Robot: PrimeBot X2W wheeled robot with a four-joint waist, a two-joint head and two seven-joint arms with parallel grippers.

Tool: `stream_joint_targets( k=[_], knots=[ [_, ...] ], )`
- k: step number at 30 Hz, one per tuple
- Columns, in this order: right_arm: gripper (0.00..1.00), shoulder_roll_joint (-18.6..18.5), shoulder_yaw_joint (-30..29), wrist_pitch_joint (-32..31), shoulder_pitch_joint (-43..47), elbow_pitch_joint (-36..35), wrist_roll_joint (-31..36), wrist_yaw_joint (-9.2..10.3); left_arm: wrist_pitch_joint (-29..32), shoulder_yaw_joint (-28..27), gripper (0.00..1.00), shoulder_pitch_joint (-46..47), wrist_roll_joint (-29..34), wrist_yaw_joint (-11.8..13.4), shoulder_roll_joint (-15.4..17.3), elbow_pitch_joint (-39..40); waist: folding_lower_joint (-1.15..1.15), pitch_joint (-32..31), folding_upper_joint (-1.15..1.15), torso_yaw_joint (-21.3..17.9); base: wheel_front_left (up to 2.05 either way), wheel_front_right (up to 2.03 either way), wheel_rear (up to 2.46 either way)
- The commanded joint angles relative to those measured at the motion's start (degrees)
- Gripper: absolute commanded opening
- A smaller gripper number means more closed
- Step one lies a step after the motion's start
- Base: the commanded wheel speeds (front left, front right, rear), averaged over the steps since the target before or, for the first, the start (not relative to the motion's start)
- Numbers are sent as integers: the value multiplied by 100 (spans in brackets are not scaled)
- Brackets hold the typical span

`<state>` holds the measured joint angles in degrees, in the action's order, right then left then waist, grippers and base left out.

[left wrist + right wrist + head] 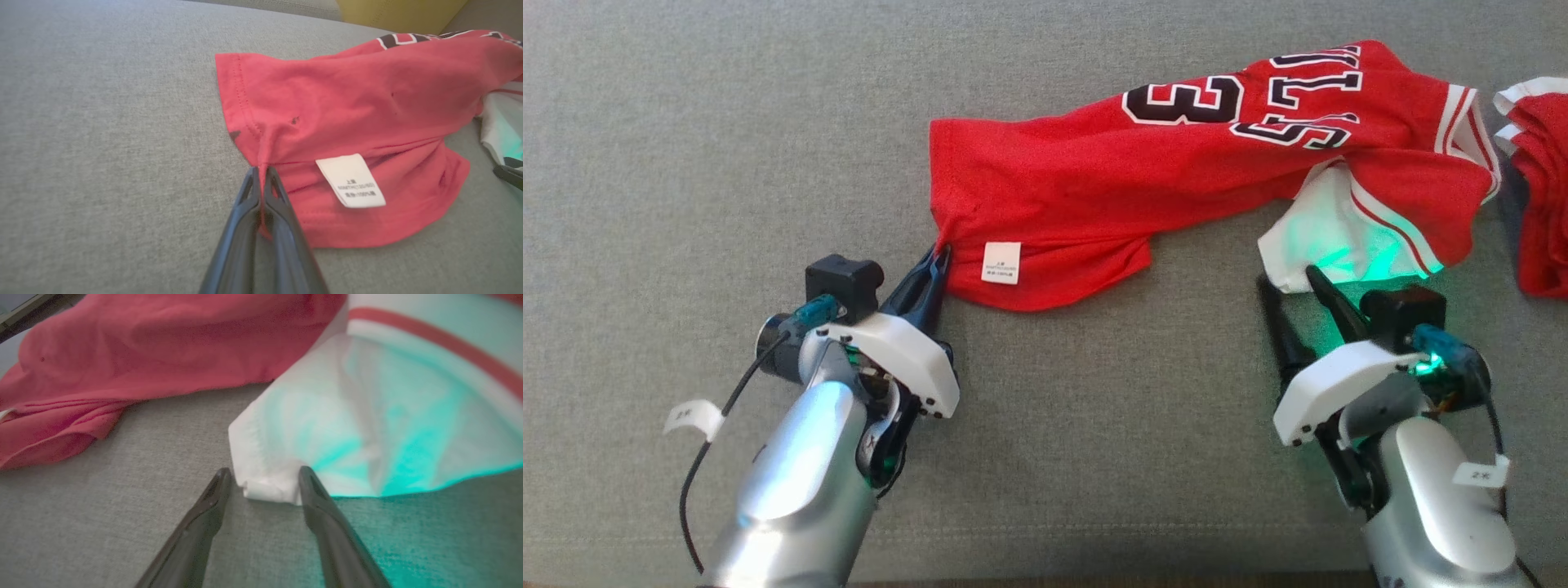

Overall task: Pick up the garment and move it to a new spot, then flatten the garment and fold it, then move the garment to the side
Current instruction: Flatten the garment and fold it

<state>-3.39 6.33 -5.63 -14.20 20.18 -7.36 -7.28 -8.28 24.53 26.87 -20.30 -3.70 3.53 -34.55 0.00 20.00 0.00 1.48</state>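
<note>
The garment (1176, 163) is a red jersey with black-and-white lettering and a white sleeve; it lies crumpled across the grey surface. My left gripper (938, 263) is shut on the jersey's lower left hem corner, close to a white care label (1001, 263). In the left wrist view the red fabric (351, 106) is pinched between the tips of that gripper (260, 171). My right gripper (1294, 279) stands open at the white sleeve's (1327, 237) lower edge. In the right wrist view the white corner (265, 486) lies between the spread tips of the right gripper (264, 475).
Another red and white cloth pile (1539, 171) lies at the right edge of the grey fabric surface (727, 147). A yellow object (400, 14) shows beyond the jersey in the left wrist view. Bare grey surface stretches to the left and front.
</note>
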Motion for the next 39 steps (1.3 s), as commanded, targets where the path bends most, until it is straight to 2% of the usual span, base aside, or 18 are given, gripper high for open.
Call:
stream_joint_targets(
  k=[1,5,11,17,24,32,39],
  knots=[
    [0,24,90,-107,54,104,27,-21,-120,-168,0,198,-2,50,88,160,0,6,0,5,0,0,0],
    [0,27,38,101,75,-152,28,-21,-244,-232,0,149,-25,105,173,324,0,-27,0,-33,0,0,0],
    [0,-156,32,457,125,-1306,-19,-21,-298,-360,0,-55,20,276,484,1027,0,-273,0,-129,0,0,0],
    [0,-459,-229,263,58,-2593,123,-21,0,-510,0,-243,53,464,867,2168,0,-634,0,-182,0,0,0],
    [0,-734,-605,-17,-361,-3572,185,-21,518,-684,0,-259,92,596,1290,3209,0,-987,0,-194,0,0,0],
    [0,-1143,-999,-262,-1131,-4318,40,-21,1021,-1010,0,-112,98,763,1719,4411,0,-1314,0,-149,0,0,0],
    [0,-1334,-1104,-512,-1628,-4513,-222,-21,1379,-1247,0,122,65,820,1991,5354,0,-1442,0,-103,0,0,0]
  ],
)
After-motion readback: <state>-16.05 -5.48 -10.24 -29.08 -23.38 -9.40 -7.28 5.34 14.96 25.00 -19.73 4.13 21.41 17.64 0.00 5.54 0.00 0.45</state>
